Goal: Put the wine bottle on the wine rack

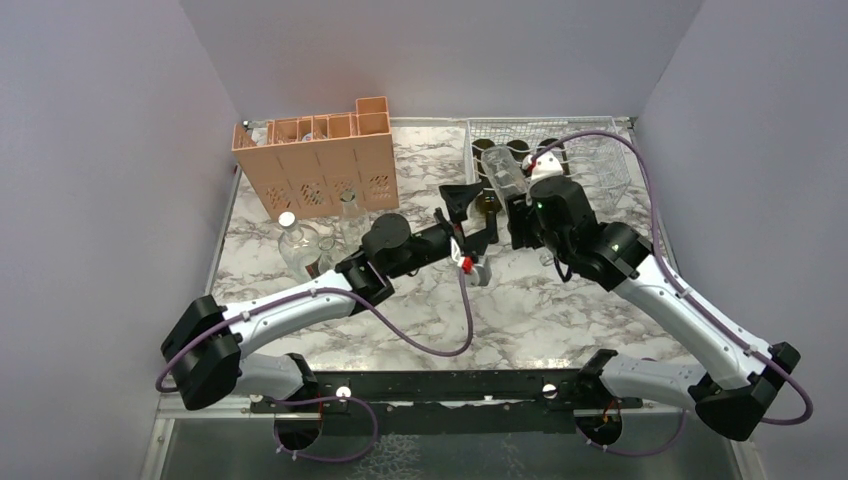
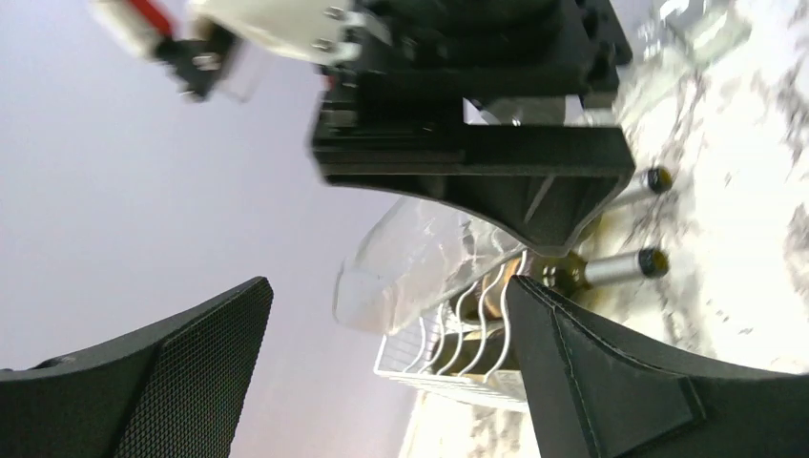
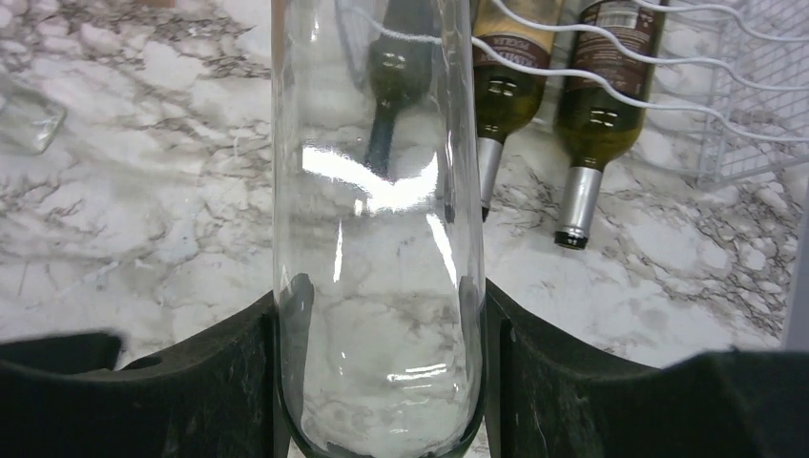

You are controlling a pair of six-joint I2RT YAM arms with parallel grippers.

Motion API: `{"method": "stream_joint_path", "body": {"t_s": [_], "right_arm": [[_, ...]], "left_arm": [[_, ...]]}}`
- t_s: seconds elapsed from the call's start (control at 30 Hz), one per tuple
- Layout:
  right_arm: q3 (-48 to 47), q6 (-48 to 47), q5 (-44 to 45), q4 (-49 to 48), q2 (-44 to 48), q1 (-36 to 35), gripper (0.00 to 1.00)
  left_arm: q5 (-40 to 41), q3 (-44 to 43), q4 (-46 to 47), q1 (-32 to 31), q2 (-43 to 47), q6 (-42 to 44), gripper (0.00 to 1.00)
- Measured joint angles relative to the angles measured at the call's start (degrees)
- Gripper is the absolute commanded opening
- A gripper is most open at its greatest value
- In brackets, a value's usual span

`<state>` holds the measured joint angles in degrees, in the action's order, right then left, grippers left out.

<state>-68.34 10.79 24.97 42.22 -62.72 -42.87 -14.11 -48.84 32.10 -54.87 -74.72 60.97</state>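
**Right wrist view: clear bottle held in front of the loaded rack**

The right gripper (image 3: 380, 401) is clamping a clear glass bottle (image 3: 377, 219), its black fingers (image 3: 238, 382) pressing on both sides of the glass. Beyond it, three dark green wine bottles (image 3: 596, 114) are lying side by side in a white wire wine rack (image 3: 754, 86), with wavy wires crossing over them and necks pointing toward the camera. The leftmost is showing only through the clear glass. A marble tabletop (image 3: 143, 219) is lying beneath.

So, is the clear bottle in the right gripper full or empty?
Looks empty: marble table shows through the clear bottle in the right gripper; no liquid line.
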Motion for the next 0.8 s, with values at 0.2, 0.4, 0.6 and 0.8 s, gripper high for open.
{"method": "stream_joint_path", "body": {"t_s": [0.2, 0.4, 0.6, 0.8], "right_arm": [[-0.07, -0.9, -3.69, -1.44, -1.73, 10.99, 0.01], [0.09, -0.68, -5.11, -1.86, -2.23, 21.42, 0.01], [2.99, 2.84, -4.59, -1.44, -1.25, 28.68, 0.01], [8.35, 7.98, -5.31, -1.4, 1.75, 31.32, 0.01]], "left_arm": [[6.27, 0.0, 1.05, -0.02, 3.43, -22.69, 0.98], [17.97, 0.02, -4.55, 0.04, 8.48, -43.74, 0.99], [22.1, 0.15, -12.07, 0.04, 16.22, -53.31, 0.99], [23.74, 0.24, -17.51, 0.04, 19.04, -57.0, 0.99]]}}
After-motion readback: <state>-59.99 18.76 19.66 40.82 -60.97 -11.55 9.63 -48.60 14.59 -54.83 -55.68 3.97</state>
